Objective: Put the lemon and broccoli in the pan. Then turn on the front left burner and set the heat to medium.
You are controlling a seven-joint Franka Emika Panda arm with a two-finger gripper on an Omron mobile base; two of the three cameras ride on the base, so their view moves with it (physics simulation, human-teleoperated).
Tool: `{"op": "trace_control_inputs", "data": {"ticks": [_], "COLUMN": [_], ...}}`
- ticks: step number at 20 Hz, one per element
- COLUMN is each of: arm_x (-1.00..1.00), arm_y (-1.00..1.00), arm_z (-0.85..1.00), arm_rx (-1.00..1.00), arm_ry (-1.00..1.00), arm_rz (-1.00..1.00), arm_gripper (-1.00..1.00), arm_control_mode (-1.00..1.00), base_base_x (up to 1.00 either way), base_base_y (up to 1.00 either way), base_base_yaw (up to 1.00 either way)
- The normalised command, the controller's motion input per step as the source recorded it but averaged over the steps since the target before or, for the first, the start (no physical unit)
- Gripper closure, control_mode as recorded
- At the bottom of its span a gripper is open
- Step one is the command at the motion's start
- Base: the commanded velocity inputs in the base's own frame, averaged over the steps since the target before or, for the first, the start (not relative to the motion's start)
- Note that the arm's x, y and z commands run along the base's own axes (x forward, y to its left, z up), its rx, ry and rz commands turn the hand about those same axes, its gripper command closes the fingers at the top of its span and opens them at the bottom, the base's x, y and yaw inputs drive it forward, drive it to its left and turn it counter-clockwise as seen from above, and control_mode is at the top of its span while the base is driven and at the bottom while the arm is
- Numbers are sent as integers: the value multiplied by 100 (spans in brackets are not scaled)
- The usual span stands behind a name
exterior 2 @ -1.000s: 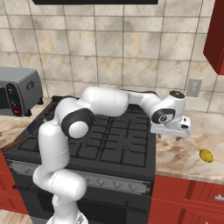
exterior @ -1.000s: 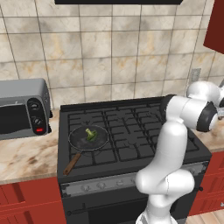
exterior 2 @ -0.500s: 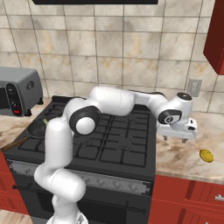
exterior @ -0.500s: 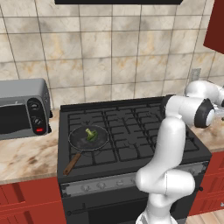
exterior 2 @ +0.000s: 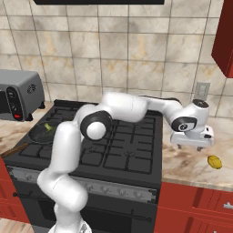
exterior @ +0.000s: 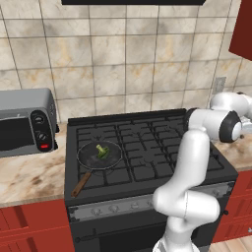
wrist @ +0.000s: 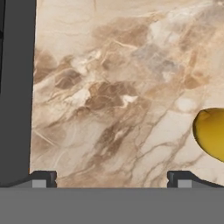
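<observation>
Here, the gripper (exterior 2: 192, 146) hovers above the marble desk (exterior 2: 191, 166) just beside the lemon (exterior 2: 214, 162), fingers (wrist: 43, 178) spread wide and empty; broccoli (exterior: 102, 151) sits in the pan (exterior: 112, 158).

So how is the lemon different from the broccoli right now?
The lemon is bright yellow and smooth; the broccoli is green and bumpy. The lemon lies on the marble counter right of the stove, while the broccoli already sits inside the pan on the stove's left side. The open claw hovers near the lemon, far from the broccoli. Both are small and nothing holds either.
</observation>
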Motion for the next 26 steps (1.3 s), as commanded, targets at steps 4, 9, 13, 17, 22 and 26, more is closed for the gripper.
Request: {"op": "trace_control_inputs", "data": {"ticks": [4, 9, 13, 17, 22, 26], "arm_x": [0, 0, 0, 0, 0, 0], "arm_y": [-37, -42, -42, -42, -40, -28], "arm_z": [0, 0, -2, -3, -8, -17], "arm_rx": [0, 0, 0, 0, 0, 0], "arm_ry": [0, 0, 0, 0, 0, 0], "arm_rz": [1, 0, 0, 0, 1, 2], "arm_gripper": [-100, -100, -100, -100, -100, -100], "arm_control_mode": [-100, -100, -100, -100, -100, -100], "base_base_x": [0, 0, 0, 0, 0, 0], "base_base_y": [0, 0, 0, 0, 0, 0], "base_base_yaw": [0, 0, 0, 0, 0, 0]}}
